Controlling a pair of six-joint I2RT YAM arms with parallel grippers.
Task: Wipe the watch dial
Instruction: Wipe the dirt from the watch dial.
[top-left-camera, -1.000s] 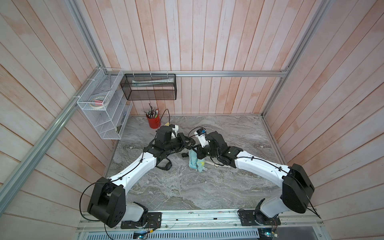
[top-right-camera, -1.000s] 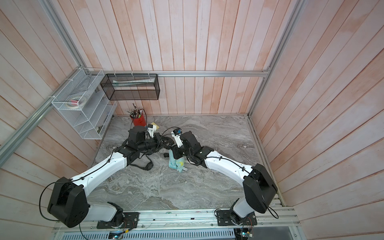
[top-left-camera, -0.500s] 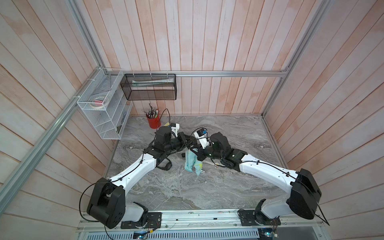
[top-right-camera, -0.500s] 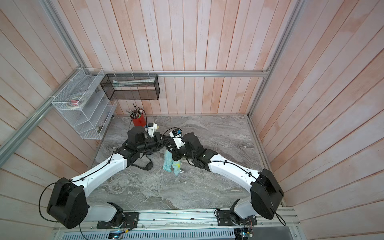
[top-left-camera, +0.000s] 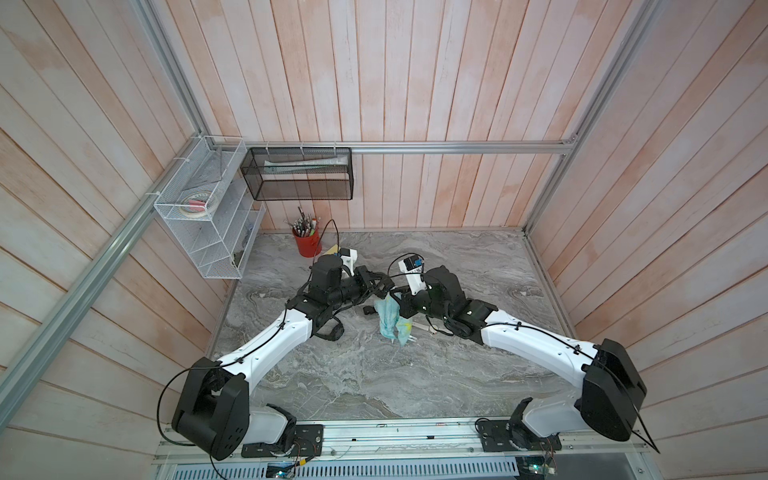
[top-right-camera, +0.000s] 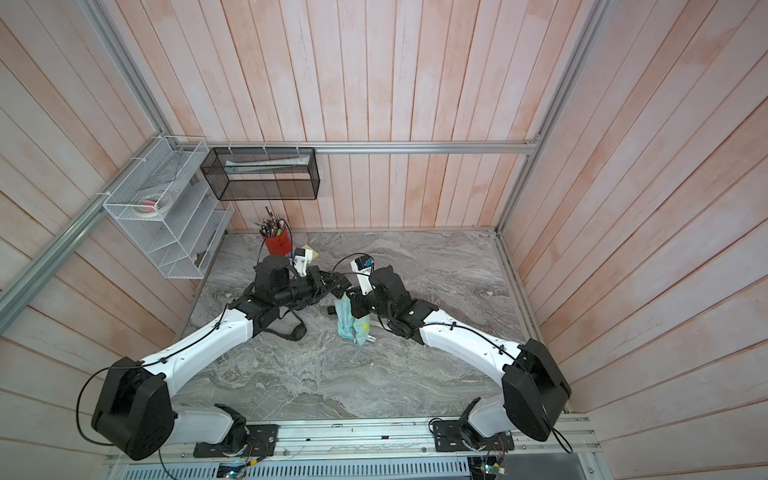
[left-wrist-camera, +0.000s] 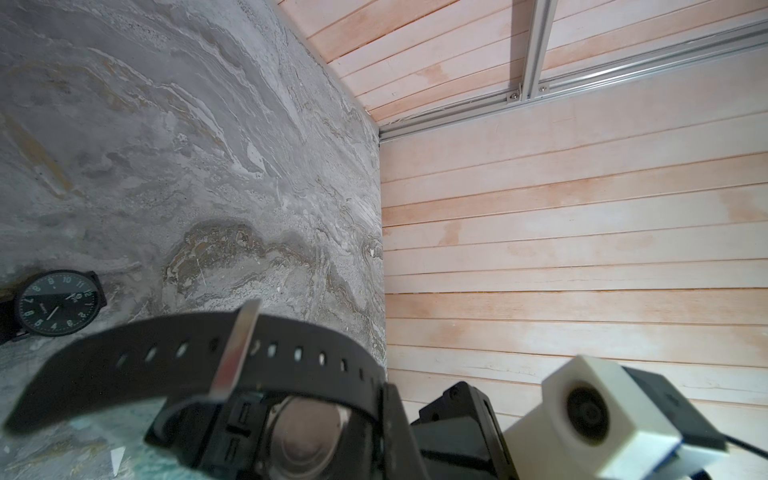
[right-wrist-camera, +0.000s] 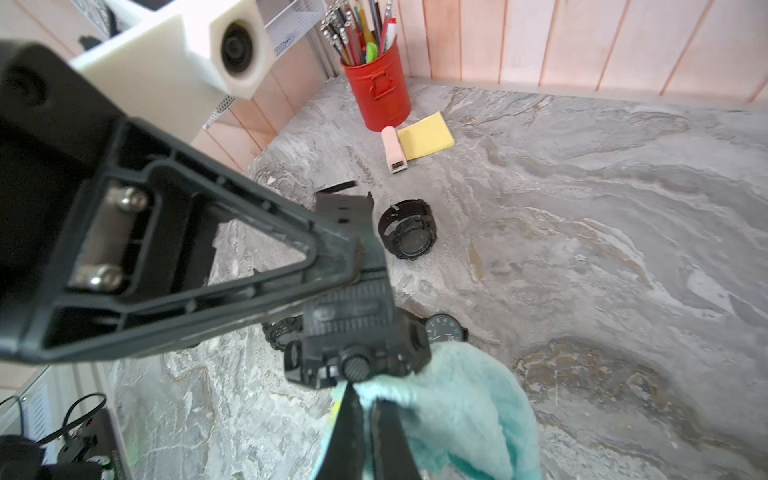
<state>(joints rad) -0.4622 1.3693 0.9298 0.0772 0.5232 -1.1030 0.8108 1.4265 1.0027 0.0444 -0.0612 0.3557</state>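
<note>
Plainly one cloth (right-wrist-camera: 457, 407), one held watch (right-wrist-camera: 353, 332)

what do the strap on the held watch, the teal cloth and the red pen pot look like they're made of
The watch: its strap is matte black and flexible with punched holes, likely rubber or silicone; the keeper looks like brushed metal. The teal cloth: fluffy nap, probably microfibre or terry. The red pen pot: glossy paint and a riveted-looking tab, likely tin.

The round watch (left-wrist-camera: 57, 302) at the left edge of the left wrist view shows pale hour numerals, 7 to 12 legible. Its brand is too small to read.
</note>
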